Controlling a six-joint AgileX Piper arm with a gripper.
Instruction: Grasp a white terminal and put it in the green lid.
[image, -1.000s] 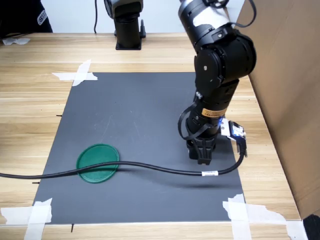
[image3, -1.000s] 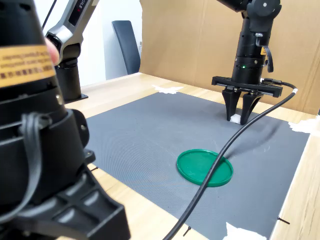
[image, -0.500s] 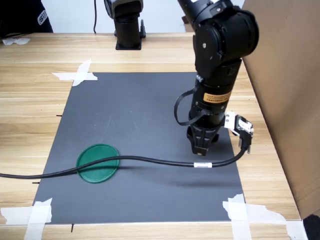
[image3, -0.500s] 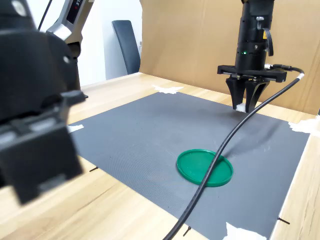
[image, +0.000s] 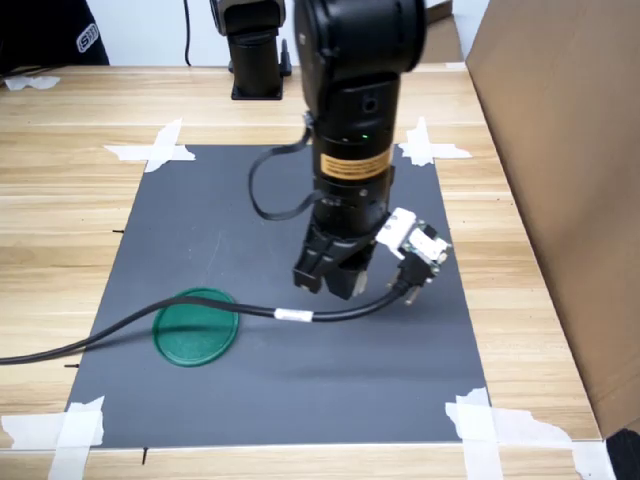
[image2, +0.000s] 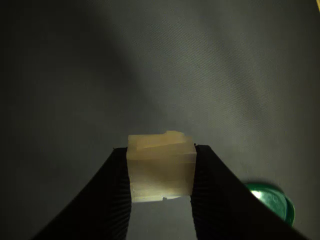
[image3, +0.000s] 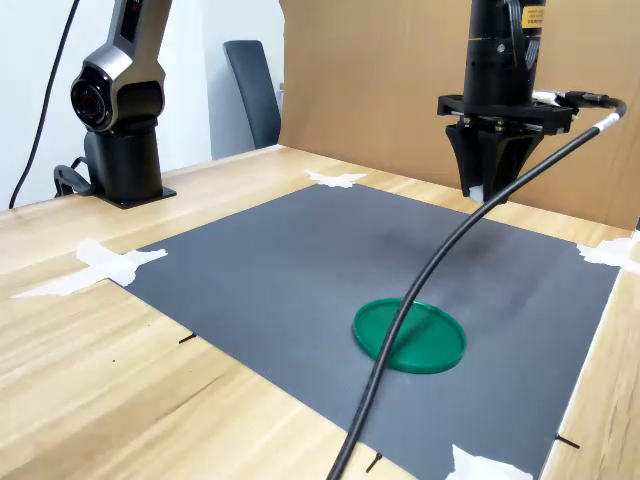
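- The end effector (image2: 161, 187) is clenched on the white terminal (image2: 161, 167); in the wrist view the block is pinched between the two dark fingers (image2: 117, 195), one on each side, with its top standing just proud of them
- In the first exterior view the end effector (image: 328, 280) is carried clear above the dark mat (image: 220, 220), not touching it; in the second exterior view the end effector (image3: 487, 185) is likewise seen well above the mat
- The green lid (image: 196, 326) lies flat on the mat, toward the first exterior view's left of the end effector and nearer the camera; in the second exterior view the green lid (image3: 409, 335) is below and a little to the second exterior view's left of it. A sideways carry and then a descent are judged to be what remains
- A black cable (image: 330, 312) trails from the wrist and crosses the lid's rim, so snagging could be risked
- Counted: one terminal, one lid, one working arm; a second arm base (image3: 125, 160) stands idle on the desk (image: 60, 220); white tape strips (image: 160, 148) are seen at the mat's corners
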